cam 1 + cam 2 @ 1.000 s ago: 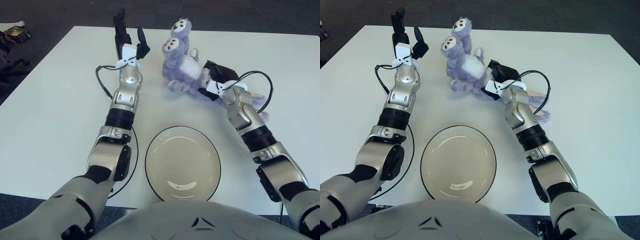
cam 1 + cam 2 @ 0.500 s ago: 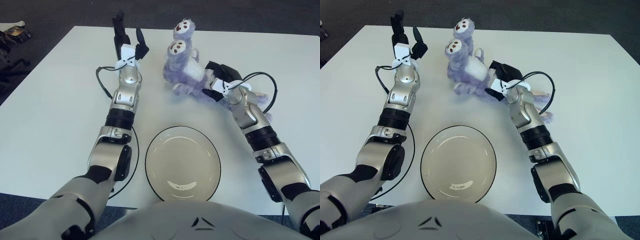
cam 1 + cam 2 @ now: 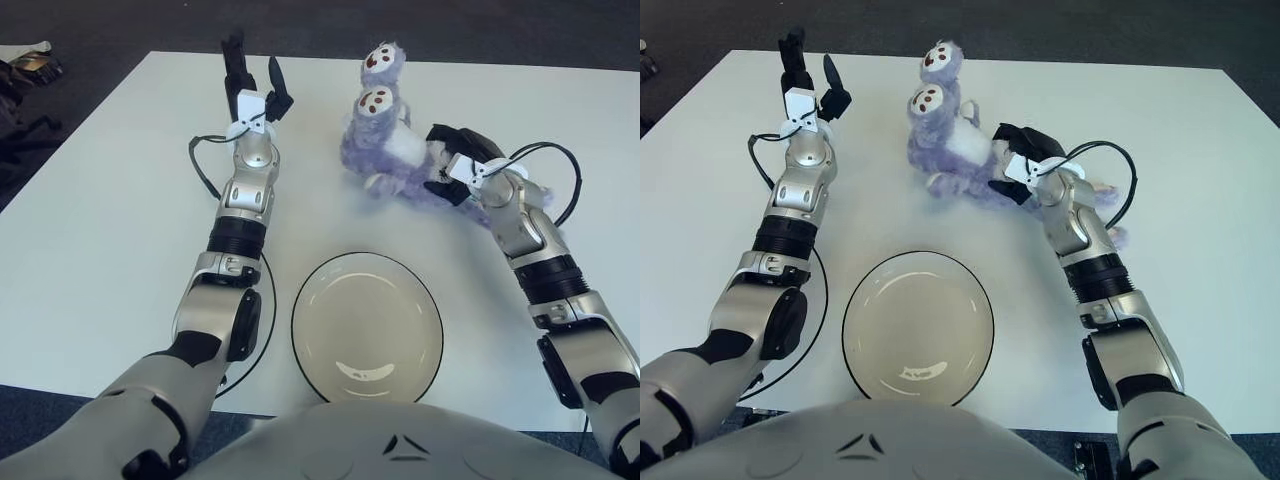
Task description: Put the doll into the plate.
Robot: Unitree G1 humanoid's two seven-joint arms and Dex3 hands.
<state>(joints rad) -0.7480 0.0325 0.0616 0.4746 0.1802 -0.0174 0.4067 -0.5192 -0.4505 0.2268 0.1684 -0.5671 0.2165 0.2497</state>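
Nearest the robot, the plate (image 3: 367,326) sat on the white tabletop (image 3: 90,250), a cream dish with a dark rim, nothing in it. A black cable (image 3: 268,300) looped along the left forearm right next to the plate's left edge.

Further back on the right, the right hand (image 3: 452,160) was curled onto the near-right side of the doll (image 3: 385,150), fingers pressed into the purple fur, so it looked like a grip on the body. The doll was a fuzzy purple plush with a white belly, lying on the tabletop past the plate and a bit to the right, with its two round pale paw pads facing up. Well apart from the plate, definitely not in it.

On the far left, the left hand (image 3: 248,90) was up with its fingers spread, holding nothing, off to the left of the doll and not touching it.

Couldn't read any labels or writing on anything, no brand marks that I could make out.
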